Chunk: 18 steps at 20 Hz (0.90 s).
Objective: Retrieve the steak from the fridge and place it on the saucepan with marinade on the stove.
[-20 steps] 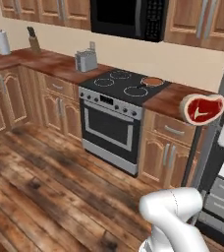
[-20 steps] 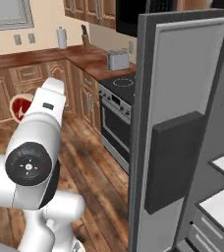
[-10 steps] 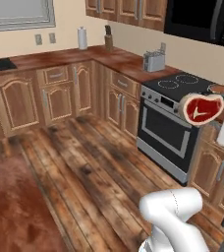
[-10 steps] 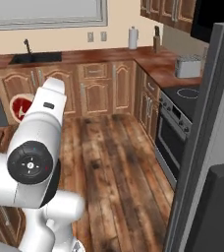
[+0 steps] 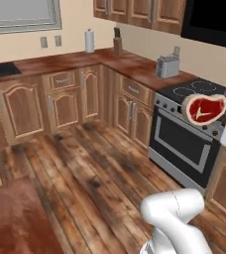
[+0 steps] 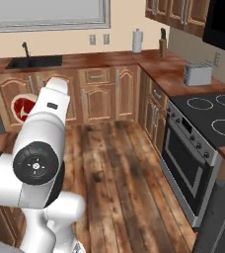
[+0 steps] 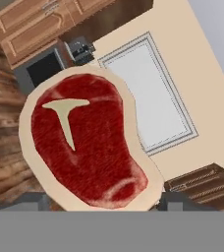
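The steak (image 7: 84,142), red with a pale fatty rim, sits between my two fingertips, and my gripper (image 7: 104,202) is shut on it. In the left base view the steak (image 5: 204,109) hangs in the air in front of the stove (image 5: 184,92). From the right base view the steak (image 6: 21,109) peeks out behind my white arm, far left of the stove (image 6: 208,116). A grey fridge door edge (image 6: 222,207) stands at the lower right. The saucepan and its marinade are partly out of view.
A toaster (image 5: 168,66) stands on the counter beside the stove. A paper towel roll (image 5: 89,40) and a knife block (image 5: 117,42) are in the back corner. The sink (image 6: 34,62) lies under the window. Wooden floor (image 5: 85,168) stretches before the cabinets.
The whole picture has shifted as the base turned. The stove slid to the right in the left base view and the fridge door nearly left the right one. The steak stays in my gripper.
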Motion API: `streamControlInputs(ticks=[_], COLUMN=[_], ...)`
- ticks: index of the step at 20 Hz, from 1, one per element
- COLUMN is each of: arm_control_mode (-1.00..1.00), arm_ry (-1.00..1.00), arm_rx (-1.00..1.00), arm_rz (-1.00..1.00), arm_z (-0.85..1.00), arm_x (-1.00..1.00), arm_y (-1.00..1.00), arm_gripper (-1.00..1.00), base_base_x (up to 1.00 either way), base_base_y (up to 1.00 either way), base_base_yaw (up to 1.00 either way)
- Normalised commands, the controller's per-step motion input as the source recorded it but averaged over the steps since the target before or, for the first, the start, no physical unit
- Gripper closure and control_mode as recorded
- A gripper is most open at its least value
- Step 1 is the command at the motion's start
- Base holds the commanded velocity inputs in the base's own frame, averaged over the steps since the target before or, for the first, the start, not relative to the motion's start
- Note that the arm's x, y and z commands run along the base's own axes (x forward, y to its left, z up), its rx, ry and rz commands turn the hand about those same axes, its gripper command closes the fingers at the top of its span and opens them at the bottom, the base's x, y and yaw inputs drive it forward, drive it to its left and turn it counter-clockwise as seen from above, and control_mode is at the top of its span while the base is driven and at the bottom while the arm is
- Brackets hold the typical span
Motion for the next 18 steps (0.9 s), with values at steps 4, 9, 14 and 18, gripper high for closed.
streamControlInputs(ticks=[4, 9, 14, 18], arm_control_mode=[1.0, 1.0, 1.0, 1.0], arm_ry=[0.0, 0.0, 0.0, 0.0], arm_rx=[0.0, 0.0, 0.0, 0.0], arm_rz=[0.0, 0.0, 0.0, 0.0], arm_z=[0.0, 0.0, 0.0, 0.0], arm_x=[0.0, 0.0, 0.0, 0.0], arm_y=[0.0, 0.0, 0.0, 0.0], arm_gripper=[1.0, 1.0, 1.0, 1.0], base_base_x=[1.0, 0.98, 0.69, 0.52], base_base_y=[0.0, -0.08, -0.37, -0.53], base_base_yaw=[-0.32, -0.43, -0.57, -0.66])
